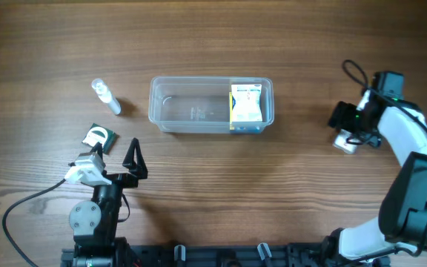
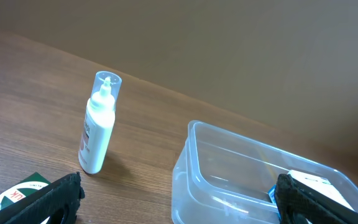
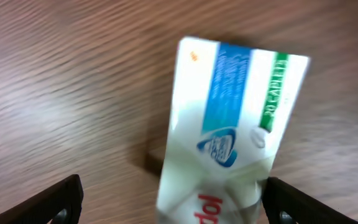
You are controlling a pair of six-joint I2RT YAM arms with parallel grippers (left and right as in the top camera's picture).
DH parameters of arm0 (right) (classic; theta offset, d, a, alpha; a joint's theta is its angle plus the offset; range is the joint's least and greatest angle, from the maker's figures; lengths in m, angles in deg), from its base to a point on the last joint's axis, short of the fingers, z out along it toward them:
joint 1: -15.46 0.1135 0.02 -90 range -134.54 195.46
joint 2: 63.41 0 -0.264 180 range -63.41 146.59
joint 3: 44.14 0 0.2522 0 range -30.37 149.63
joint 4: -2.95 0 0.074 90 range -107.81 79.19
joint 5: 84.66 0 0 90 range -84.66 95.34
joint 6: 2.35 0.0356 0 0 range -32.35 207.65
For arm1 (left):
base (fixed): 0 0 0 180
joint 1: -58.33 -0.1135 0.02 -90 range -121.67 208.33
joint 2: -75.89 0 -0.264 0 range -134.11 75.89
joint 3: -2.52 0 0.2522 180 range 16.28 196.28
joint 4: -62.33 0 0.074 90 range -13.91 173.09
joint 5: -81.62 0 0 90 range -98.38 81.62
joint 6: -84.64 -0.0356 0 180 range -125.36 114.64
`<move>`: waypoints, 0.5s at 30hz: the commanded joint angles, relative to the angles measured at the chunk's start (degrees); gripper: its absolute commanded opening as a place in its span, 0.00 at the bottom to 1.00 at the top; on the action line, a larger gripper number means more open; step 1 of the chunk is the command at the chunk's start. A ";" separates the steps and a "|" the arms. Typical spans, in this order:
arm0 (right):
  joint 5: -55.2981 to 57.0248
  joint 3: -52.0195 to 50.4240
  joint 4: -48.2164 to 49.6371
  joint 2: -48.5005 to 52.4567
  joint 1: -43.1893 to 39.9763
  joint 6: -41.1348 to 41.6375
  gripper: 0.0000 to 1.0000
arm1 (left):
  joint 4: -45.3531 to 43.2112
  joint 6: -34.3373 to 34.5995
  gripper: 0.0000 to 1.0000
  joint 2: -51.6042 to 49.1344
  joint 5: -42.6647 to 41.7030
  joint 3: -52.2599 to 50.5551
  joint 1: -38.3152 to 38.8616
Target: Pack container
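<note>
Table [image 3: 55,74]: pincer [image 3: 171,196] wide, seemingly astride box [image 3: 229,106]

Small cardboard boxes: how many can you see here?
3. A white-yellow box lies inside the clear container, at its right end. A white-blue box lies between the right gripper's fingers. A green-and-white box sits by the left gripper. Others may be hidden.

The left arm [image 1: 95,200] sits folded low at the near left. Its left gripper [image 1: 133,157] points away from the base with the jaws spread wide. The right arm [image 1: 414,178] reaches up the right side, wrist bent inward. The right gripper [image 1: 345,139] points downward, its fingers [image 3: 55,202] standing well apart.
</note>
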 commanded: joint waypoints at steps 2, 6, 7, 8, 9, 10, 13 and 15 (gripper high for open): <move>3.04 -0.59 0.70 -0.15 3.48 -1.53 0.92 | 0.24 -0.48 1.00 0.02 0.74 -0.35 -0.42; 4.24 -0.59 0.87 -0.13 3.69 -1.31 0.92 | 0.24 -0.48 1.00 0.02 0.74 -0.35 -0.42; 5.27 -0.59 0.63 -0.13 3.72 -0.39 0.92 | 0.24 -0.48 1.00 0.02 0.74 -0.35 -0.42; 6.69 -0.59 0.28 -0.13 3.69 1.29 0.92 | 0.24 -0.48 1.00 0.02 0.74 -0.35 -0.42; 8.09 -0.59 -0.15 -0.13 3.69 3.04 0.91 | 0.24 -0.48 1.00 0.02 0.74 -0.35 -0.42; 9.09 -0.59 -0.59 -0.13 3.69 4.94 0.92 | 0.24 -0.48 1.00 0.02 0.76 -0.35 -0.42; 9.33 -0.59 -1.03 -0.13 3.69 8.85 0.90 | 0.24 -0.48 1.00 0.02 0.74 -0.35 -0.42; 9.35 -0.59 -0.85 -0.13 3.69 10.78 0.89 | 0.24 -0.48 1.00 0.02 0.74 -0.35 -0.42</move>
